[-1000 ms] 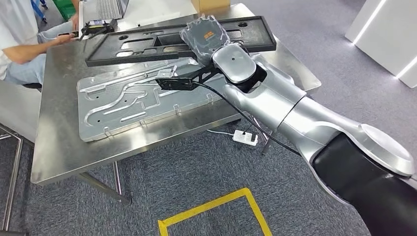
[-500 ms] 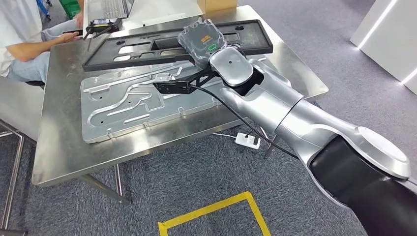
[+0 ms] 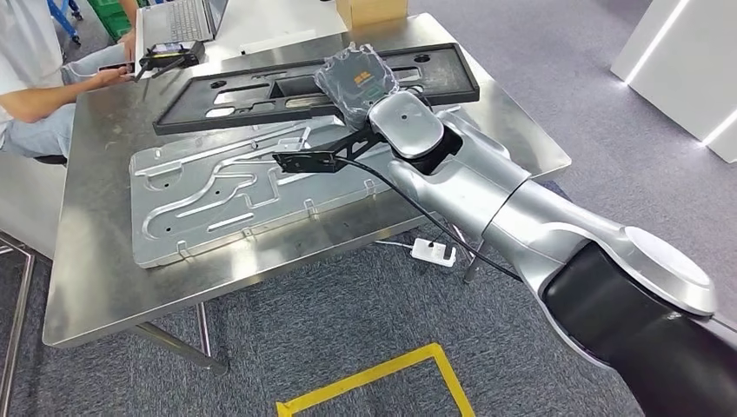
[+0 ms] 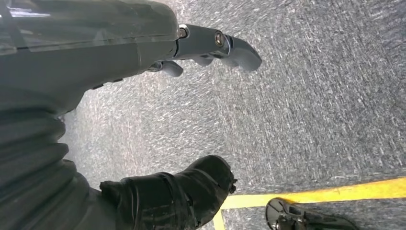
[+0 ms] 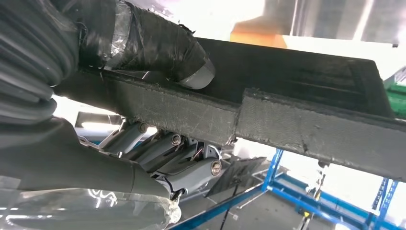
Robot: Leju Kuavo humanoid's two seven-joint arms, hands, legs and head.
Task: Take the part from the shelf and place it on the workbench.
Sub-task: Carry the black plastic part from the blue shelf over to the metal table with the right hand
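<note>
Part [image 3: 317, 76] gripped by right robot hand [image 3: 358, 76] (over workbench [image 3: 96, 287]).

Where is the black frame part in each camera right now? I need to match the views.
Head view: the black frame part lies along the far side of the workbench, with the right hand at its right end.
Right wrist view: its edge runs across the picture.
Left wrist view: not in it.
Shared landmark: the right hand gripping the frame.
</note>
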